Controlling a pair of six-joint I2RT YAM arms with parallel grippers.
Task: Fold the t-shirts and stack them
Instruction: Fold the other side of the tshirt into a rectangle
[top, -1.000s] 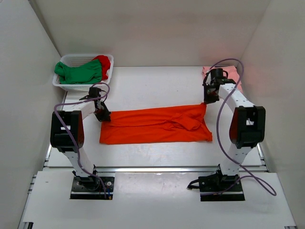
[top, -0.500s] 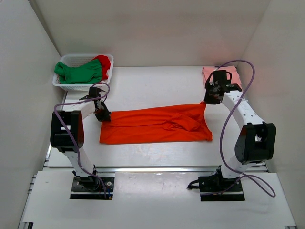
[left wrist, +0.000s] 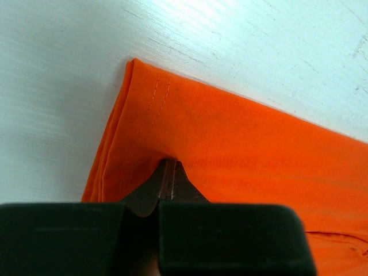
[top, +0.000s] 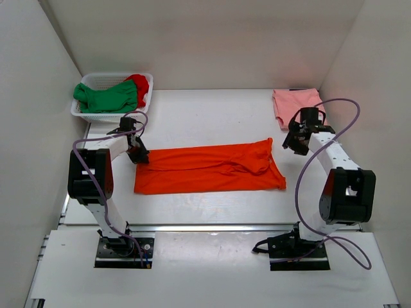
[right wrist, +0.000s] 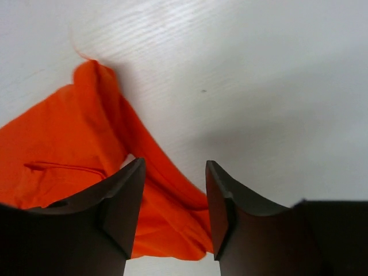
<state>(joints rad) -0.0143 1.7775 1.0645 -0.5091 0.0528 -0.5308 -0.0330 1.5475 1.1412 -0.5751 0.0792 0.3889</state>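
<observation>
The orange shirt (top: 212, 168) lies as a long folded band across the middle of the table (top: 212, 115). My left claw (top: 139, 156) is pinched on its far left corner, with the layers caught between the fingers. My right claw (top: 294, 142) hangs spread just off the far right corner, gripping nothing. I judge the band needs folding end to end: hold the left pinch firm, catch every layer on the right, then lift both ends evenly. The pink shirt (top: 294, 106) lies at the far right.
</observation>
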